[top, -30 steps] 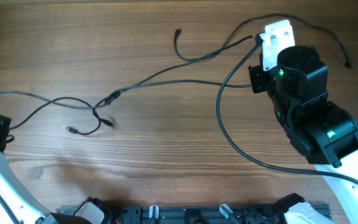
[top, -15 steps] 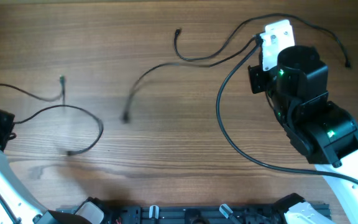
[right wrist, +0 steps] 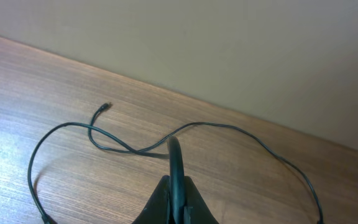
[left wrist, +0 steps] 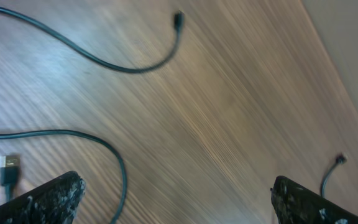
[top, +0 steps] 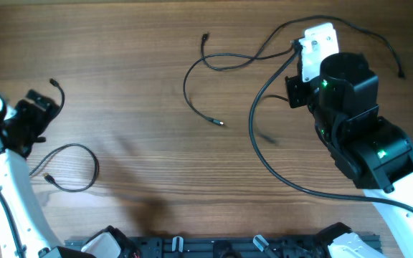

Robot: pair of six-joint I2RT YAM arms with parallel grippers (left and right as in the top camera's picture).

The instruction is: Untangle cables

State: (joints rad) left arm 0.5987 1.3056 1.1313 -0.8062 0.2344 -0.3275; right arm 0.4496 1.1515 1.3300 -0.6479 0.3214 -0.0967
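Nearest the base, a looped cable point(top: 95, 168) lies on the table point(top: 142, 208) beside the left pincer point(left wrist: 174, 186), its flat plug point(left wrist: 8, 167) close to one finger. This pincer gapes wide, with nothing between its fingers. Ahead of it a second strand point(left wrist: 129, 70) bends to a small tip point(left wrist: 178, 18). Between the two pincers curves a cable held by the right pincer, well apart from the left pincer, its silvery tip point(top: 221, 123) toward the base. The right pincer point(right wrist: 174, 190) is clamped tight on this cable point(right wrist: 174, 155), which rises from its fingertips. Just beyond them lie crossing strands point(right wrist: 132, 149); farthest out, one ends in an end plug point(right wrist: 106, 106).
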